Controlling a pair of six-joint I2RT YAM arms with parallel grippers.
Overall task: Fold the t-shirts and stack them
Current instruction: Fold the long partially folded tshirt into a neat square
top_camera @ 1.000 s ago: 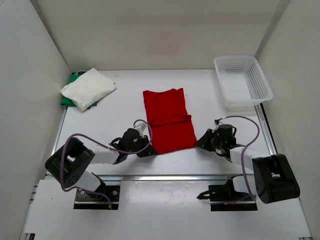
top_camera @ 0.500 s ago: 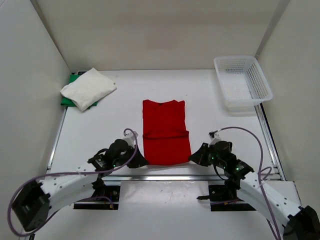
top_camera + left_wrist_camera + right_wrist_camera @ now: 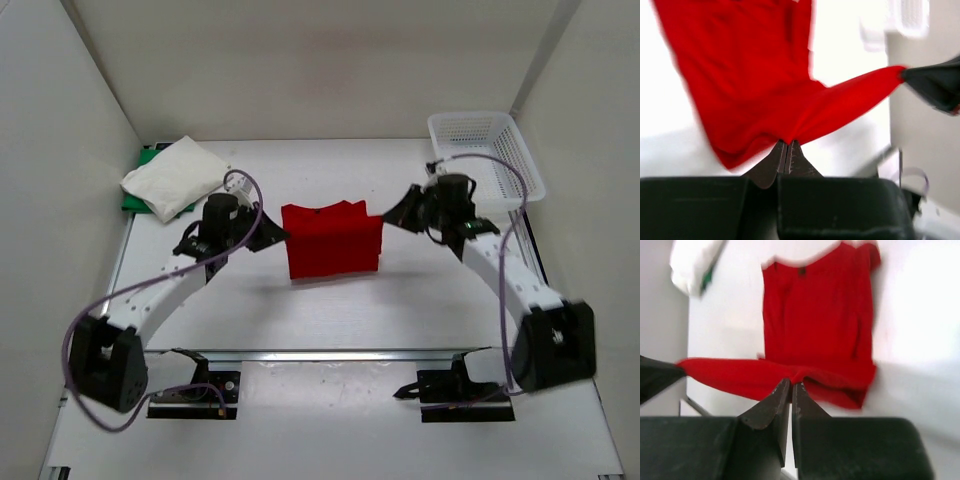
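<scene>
left gripper (image 3: 272, 236): clamped on red t-shirt (image 3: 333, 242) corner
right gripper (image 3: 392, 214): clamped, other corner
risk: pinch at fingertips (image 3: 774, 162) looks thin (blurred); 1 slip skews fold

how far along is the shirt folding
Done: the white shirt looks folded and lies on the green shirt in the far left corner. In hand: the left gripper and right gripper each pinch a corner of the red shirt, holding that edge raised over the rest, mid-fold. Left: lay the fold down, finish it, and stack the red shirt on the white shirt.
</scene>
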